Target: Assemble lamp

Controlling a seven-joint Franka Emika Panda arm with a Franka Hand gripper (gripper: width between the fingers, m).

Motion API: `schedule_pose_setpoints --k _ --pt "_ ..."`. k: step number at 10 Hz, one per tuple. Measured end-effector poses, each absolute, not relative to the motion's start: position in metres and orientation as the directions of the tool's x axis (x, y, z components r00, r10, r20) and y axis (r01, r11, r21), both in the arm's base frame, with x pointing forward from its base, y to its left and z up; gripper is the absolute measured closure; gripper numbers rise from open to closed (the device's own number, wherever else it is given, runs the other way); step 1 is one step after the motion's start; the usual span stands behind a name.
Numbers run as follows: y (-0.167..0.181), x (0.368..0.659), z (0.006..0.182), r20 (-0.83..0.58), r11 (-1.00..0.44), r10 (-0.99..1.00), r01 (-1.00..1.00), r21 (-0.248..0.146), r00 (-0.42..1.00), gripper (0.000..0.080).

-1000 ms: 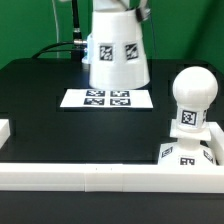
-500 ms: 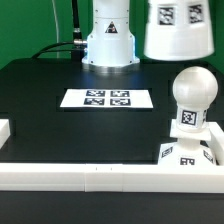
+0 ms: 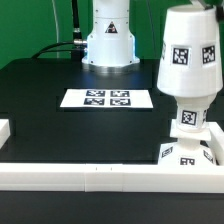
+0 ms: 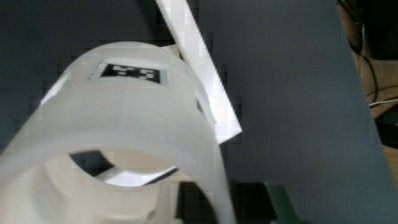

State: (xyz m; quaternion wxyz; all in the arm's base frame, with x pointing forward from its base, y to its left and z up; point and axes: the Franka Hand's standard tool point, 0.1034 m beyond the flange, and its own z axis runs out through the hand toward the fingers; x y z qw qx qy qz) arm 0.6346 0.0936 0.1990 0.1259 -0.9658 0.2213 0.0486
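Observation:
The white tapered shade (image 3: 190,55) hangs at the exterior view's right, lowered over the ball-shaped bulb, whose ball is hidden inside it. Only the bulb's tagged neck (image 3: 188,118) shows below the shade's rim. The neck stands on the low square base (image 3: 184,153) by the front rail. In the wrist view the shade (image 4: 125,120) fills the lower left of the picture. My gripper (image 4: 228,205) is shut on its wall, with a dark finger (image 4: 267,205) on the outer side. The gripper is cut off at the top of the exterior view.
The marker board (image 3: 107,98) lies flat mid-table. A long white rail (image 3: 90,177) runs along the front, with a short piece (image 3: 4,130) at the exterior view's left. The arm's white pedestal (image 3: 108,40) stands at the back. The rail also shows in the wrist view (image 4: 199,70).
The shade has moved from above the marker board to the exterior view's right, then come down over the bulb's ball. Bulb and base have not moved.

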Motion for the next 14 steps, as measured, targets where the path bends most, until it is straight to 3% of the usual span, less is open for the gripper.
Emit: schedule_pose_setpoints --k 2,5,10,12,13,14 --pt "0.093 0.63 0.175 -0.178 -0.872 -0.414 -0.445 -0.204 0.893 0.0754" --pt "0.092 0.626 0.157 -0.198 -0.872 -0.416 -0.451 -0.191 0.888 0.0754" --pt "0.089 0.625 0.154 -0.199 -0.877 -0.407 -0.442 -0.19 0.892 0.0746" --pt "0.087 0.627 0.156 -0.196 -0.878 -0.404 -0.439 -0.193 0.894 0.0387" --pt "0.087 0.627 0.157 -0.194 -0.878 -0.404 -0.438 -0.194 0.894 0.0387" --pt "0.087 0.628 0.158 -0.195 -0.878 -0.402 -0.437 -0.194 0.894 0.0251"
